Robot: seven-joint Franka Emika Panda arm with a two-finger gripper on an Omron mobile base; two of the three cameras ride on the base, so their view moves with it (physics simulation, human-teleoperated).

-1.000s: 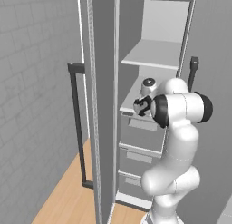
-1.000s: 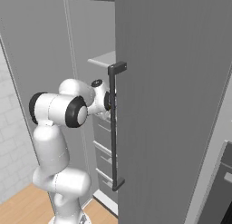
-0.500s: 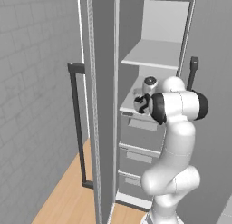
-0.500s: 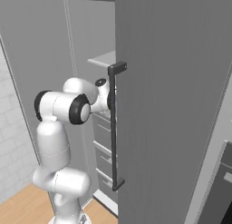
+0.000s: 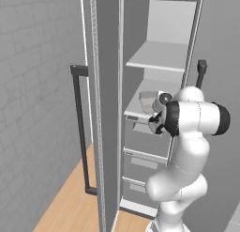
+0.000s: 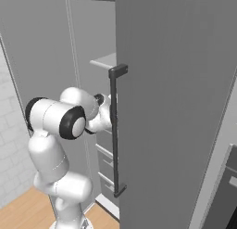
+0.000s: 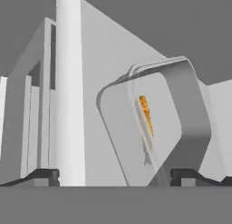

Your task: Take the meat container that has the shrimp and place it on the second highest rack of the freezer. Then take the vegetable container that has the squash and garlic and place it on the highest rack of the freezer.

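Freezer (image 5: 110, 109) door swung open, dark bar handle (image 5: 80, 127) on its outer face. Inside: highest rack (image 5: 161, 55) bare white, second highest rack (image 5: 140, 102) just below it, carrying the meat container (image 5: 149, 100) — grey tray, sitting flat on the shelf near its front edge. Grey drawers (image 5: 145, 144) stacked underneath.

Gripper (image 7: 113, 175) reaching into the freezer at second-rack level, jaws spread wide, fingertips (image 7: 43, 175) apart at left and right of the hand view. Meat container (image 7: 154, 128) seen close up between and beyond the tips, orange shrimp (image 7: 146, 115) visible inside — not pinched, resting on the shelf. Contact between right tip and tray rim: cannot tell.

From the right base view: arm (image 6: 60, 121) tucked behind the second door's handle (image 6: 115, 130), hand hidden by it.
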